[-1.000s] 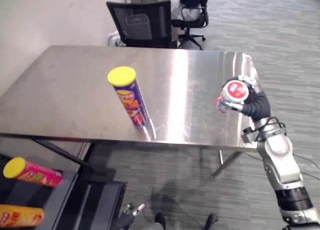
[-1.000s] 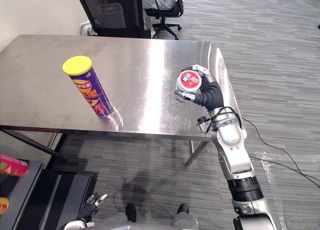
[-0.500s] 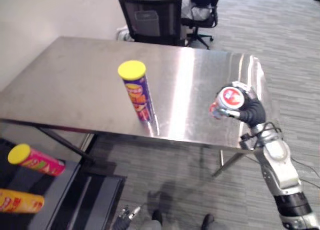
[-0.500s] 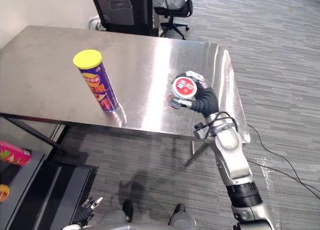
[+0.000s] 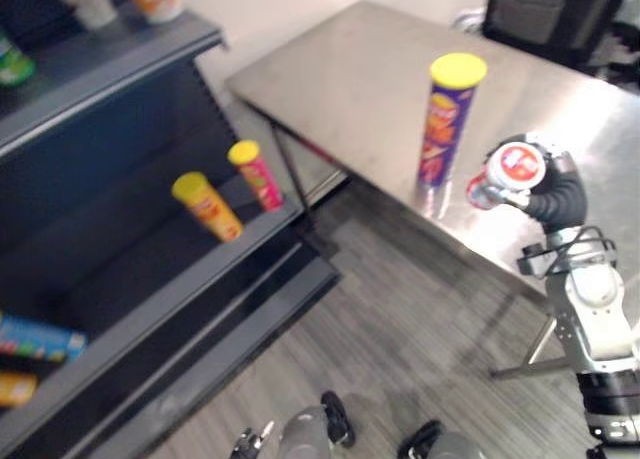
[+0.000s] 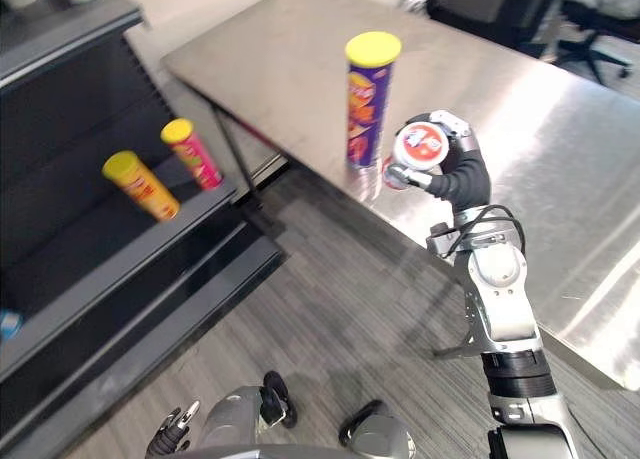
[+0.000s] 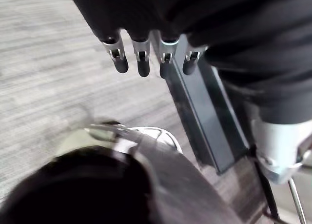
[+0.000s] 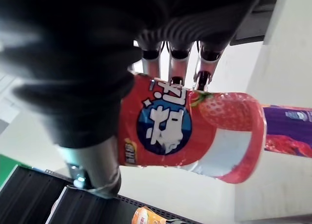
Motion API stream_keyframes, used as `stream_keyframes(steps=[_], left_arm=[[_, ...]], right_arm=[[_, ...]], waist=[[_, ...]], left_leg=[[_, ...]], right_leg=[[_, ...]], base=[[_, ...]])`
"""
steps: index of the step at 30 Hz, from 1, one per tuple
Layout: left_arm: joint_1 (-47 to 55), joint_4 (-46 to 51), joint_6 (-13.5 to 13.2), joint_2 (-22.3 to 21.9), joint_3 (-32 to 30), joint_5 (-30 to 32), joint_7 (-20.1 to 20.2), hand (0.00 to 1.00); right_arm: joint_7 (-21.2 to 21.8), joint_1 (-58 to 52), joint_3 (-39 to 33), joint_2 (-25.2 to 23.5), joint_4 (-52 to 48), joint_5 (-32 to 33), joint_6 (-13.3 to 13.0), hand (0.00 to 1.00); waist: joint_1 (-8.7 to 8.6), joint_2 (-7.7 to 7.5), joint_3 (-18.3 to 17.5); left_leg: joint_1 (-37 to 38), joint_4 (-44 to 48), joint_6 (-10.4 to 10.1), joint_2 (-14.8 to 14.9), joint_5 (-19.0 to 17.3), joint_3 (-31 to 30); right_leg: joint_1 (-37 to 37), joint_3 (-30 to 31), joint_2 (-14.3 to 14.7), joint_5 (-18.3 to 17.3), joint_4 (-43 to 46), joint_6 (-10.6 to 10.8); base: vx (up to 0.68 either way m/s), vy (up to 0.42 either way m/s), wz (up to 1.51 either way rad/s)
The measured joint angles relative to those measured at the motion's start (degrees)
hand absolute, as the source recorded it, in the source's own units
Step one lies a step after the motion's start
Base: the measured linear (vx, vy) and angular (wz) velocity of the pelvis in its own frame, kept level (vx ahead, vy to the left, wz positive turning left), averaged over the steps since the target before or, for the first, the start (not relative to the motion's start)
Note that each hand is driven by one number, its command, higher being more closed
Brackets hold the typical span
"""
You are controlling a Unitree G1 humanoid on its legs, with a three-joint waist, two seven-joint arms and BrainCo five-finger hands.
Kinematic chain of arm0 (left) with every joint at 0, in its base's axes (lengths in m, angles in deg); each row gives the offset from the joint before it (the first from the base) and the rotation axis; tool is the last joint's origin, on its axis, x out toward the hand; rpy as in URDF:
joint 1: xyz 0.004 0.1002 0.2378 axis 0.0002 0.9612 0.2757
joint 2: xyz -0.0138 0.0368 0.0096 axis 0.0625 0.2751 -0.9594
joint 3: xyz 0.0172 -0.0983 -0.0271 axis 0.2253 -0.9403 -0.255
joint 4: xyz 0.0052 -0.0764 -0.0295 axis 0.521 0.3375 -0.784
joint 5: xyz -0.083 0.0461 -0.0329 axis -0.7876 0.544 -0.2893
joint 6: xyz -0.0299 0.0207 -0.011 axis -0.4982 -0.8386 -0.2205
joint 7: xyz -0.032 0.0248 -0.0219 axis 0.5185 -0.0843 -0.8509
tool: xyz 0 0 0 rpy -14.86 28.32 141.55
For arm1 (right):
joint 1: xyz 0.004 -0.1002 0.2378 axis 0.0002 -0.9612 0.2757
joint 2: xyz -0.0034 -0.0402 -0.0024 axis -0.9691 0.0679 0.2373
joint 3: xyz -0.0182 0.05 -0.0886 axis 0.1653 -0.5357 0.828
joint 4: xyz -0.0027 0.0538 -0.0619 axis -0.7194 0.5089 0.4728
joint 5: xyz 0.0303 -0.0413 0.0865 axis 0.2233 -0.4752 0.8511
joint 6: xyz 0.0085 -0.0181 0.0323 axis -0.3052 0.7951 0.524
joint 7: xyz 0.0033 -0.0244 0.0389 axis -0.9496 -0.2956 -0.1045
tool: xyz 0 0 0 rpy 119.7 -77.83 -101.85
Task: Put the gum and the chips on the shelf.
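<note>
- Two things to shelve, neither there yet. The gum tub (image 8: 190, 131) is in my right hand (image 6: 462, 179), fingers and thumb curled round its red side, held in the air over the near edge of the table (image 6: 600, 159).
- The chips can (image 6: 368, 99) stands upright on the table close to that same edge, toward the shelf-side corner, with the gum tub just beside it.
- My left hand (image 7: 142, 58) hangs low over the floor with its fingers straight and slack, holding nothing.
- First worry: the shelf (image 6: 90, 269) lies off to my left, so a swing that way takes my hand past the chips can. It is tall and narrow, and a brush could tip it off the edge.
- Second: the tub looks smooth and round, gripped only by its side. A quick turn could let it slide out.
- Third: a pair of yellow-lidded cans (image 6: 140, 184) already stand upright near the front edge of a shelf board, and a nudge could send them toppling off. I'd aim for the bare stretch beside them.
- Last: the board above sits low enough that my hand may catch it going in.
</note>
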Motion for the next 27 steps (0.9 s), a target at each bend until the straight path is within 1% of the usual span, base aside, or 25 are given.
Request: stream_keyframes(steps=[1, 3, 4, 5, 6, 7, 8, 9, 10, 13, 16, 19, 21, 23, 27], left_arm=[[0.4, 0.0, -0.2, -0.3, 0.5, 0.0, 0.0, 0.0], [0.1, 0.0, -0.6, -0.2, 1.5, 0.1, 0.1, 0.0], [-0.1, 0.0, -1.5, 0.2, 2.0, 0.1, 0.4, 0.0], [-0.3, 0.0, -1.8, 1.3, 2.6, 0.1, 0.5, 0.0], [-0.3, -0.1, -1.7, 1.4, 2.6, 0.0, 0.4, 0.0], [-0.3, -0.6, -1.7, 1.6, 2.7, 0.0, 0.4, 0.0], [-0.3, -1.0, -1.7, 1.6, 2.6, 0.0, 0.3, 0.0], [-0.3, -1.0, -1.7, 1.6, 2.6, 0.0, 0.2, 0.0], [0.0, -1.1, -1.6, 1.6, 2.6, 0.0, 0.0, 0.0], [0.1, -1.0, -1.4, 1.7, 2.4, 0.0, -0.2, 0.0], [0.0, -1.1, -1.2, 1.7, 1.2, 0.0, -0.1, 0.0], [-0.5, -1.0, -1.2, 1.7, 0.2, 0.0, 0.4, 0.0], [-0.7, -1.1, -1.2, 1.6, 0.2, -0.1, 0.4, 0.0], [-1.2, -1.0, -1.3, 1.4, -0.1, -0.1, 0.9, 0.0], [-1.2, -1.0, -1.3, 1.4, -0.3, -0.4, 1.4, 0.0]], right_arm=[[-0.6, -0.8, -0.1, 0.0, -0.3, 0.0, 0.0, 1.0], [-1.6, -1.4, -0.1, -0.1, -0.3, -0.1, 0.0, 1.0], [-2.1, -1.7, -0.1, -0.9, -0.3, -0.1, 0.0, 1.0], [-2.4, -2.2, -0.2, -2.6, -0.5, -0.2, 0.1, 1.0], [-2.5, -2.6, -0.2, -3.1, -0.7, -0.2, 0.1, 1.0], [-2.7, -3.3, -0.2, -3.6, -1.2, -0.3, 0.1, 1.0], [-3.1, -3.7, -0.2, -3.7, -1.9, -0.4, 0.1, 1.0], [-3.2, -3.8, -0.3, -3.9, -2.3, -0.7, 0.1, 1.0], [-3.3, -3.8, -0.2, -4.6, -2.7, -1.8, 0.2, 1.0], [-3.2, -4.0, 0.0, -5.2, -3.6, -2.4, 0.4, 1.0], [-3.2, -4.0, 1.0, -5.5, -3.7, -2.5, 0.8, 1.0], [-3.1, -4.0, 1.8, -5.7, -3.7, -3.0, 1.5, 1.0], [-2.9, -3.9, 1.8, -5.7, -3.7, -3.9, 1.7, 1.0], [-1.8, -3.5, 1.8, -5.7, -3.7, -4.1, 2.3, 1.0], [-0.3, -1.7, 2.8, -5.7, -3.7, -4.1, 2.7, 1.0]], waist=[[-0.52, 0.96, -0.4], [-0.86, 1.57, -0.4], [-0.97, 1.51, -0.4], [-1.07, 0.54, 0.1], [-1.07, 0.14, 0.2], [-0.55, -0.33, 0.0], [-0.03, -0.4, 0.0], [0.19, -0.41, 0.0], [0.36, -0.41, 0.0], [0.67, -0.51, -0.1], [0.98, -0.88, -0.1], [1.11, -0.93, -0.1], [1.76, -1.11, -0.2], [1.74, -1.16, -0.1], [1.8, -1.23, -0.1]], left_leg=[[3.0, -4.2, -3.0, -0.3, -1.6, 0.0], [4.8, -9.9, -5.1, -1.3, -2.5, 0.1], [4.8, -12.5, -6.3, -2.5, -3.2, 0.1], [4.5, -13.1, -6.0, -3.8, -3.1, -0.1], [4.3, -13.2, -5.8, -4.4, -3.3, -0.3], [3.9, -13.2, -5.2, -5.3, -3.7, -0.6], [3.6, -13.2, -4.6, -6.1, -4.1, -0.8], [3.5, -13.2, -4.2, -6.3, -4.3, -0.8], [3.4, -13.1, -3.6, -6.8, -4.7, -1.0], [2.8, -12.4, -2.9, -7.3, -5.1, -1.3], [2.4, -11.4, -2.3, -7.2, -5.6, -1.2], [1.4, -10.0, -2.1, -6.1, -6.0, -0.8], [1.4, -10.0, -2.2, -5.7, -6.1, -0.1], [1.3, -10.0, -2.4, -5.2, -5.9, -0.2], [1.5, -10.1, -2.1, -5.1, -5.4, -0.5]], right_leg=[[-0.4, -1.7, -0.5, 0.0, 1.0, 0.0], [-0.9, -3.8, -1.5, 0.3, 2.4, -0.5], [-1.5, -4.8, -2.9, 0.5, 3.8, -0.7], [-1.3, -5.5, -4.4, 1.5, 4.3, -0.4], [-1.3, -5.6, -4.9, 2.2, 4.3, -0.2], [-1.3, -5.6, -5.4, 3.8, 3.7, 0.1], [-1.2, -5.5, -5.4, 5.7, 2.6, 0.5], [-1.2, -5.4, -5.4, 6.6, 2.0, 0.6], [-1.2, -4.7, -5.3, 8.4, 0.8, 0.9], [-1.3, -1.8, -4.6, 10.5, -1.2, 1.7], [-1.3, -0.1, -3.8, 10.5, -2.6, 1.7], [-1.6, 0.6, -2.6, 10.5, -3.5, 1.7], [-2.1, 0.9, -2.3, 10.4, -3.4, 1.5], [-2.3, 1.0, -1.7, 10.1, -3.4, 1.1], [-2.3, 1.0, -1.9, 10.0, -2.6, 0.9]], base=[[-0.16, 0.022, 0.86], [-0.15, 0.138, 0.64], [-0.23, 0.229, 0.61], [-0.2, 0.2, 0.45], [-0.18, 0.214, 0.3], [-0.17, 0.294, 0.18], [-0.13, 0.252, 0.13], [-0.11, 0.263, 0.1], [-0.07, 0.204, 0.07], [-0.06, 0.243, 0.07], [0.01, 0.107, -0.04], [0.04, 0.031, -0.06], [0.05, 0.005, -0.16], [0.06, -0.002, -0.05], [0.06, 0.007, 0.04]])
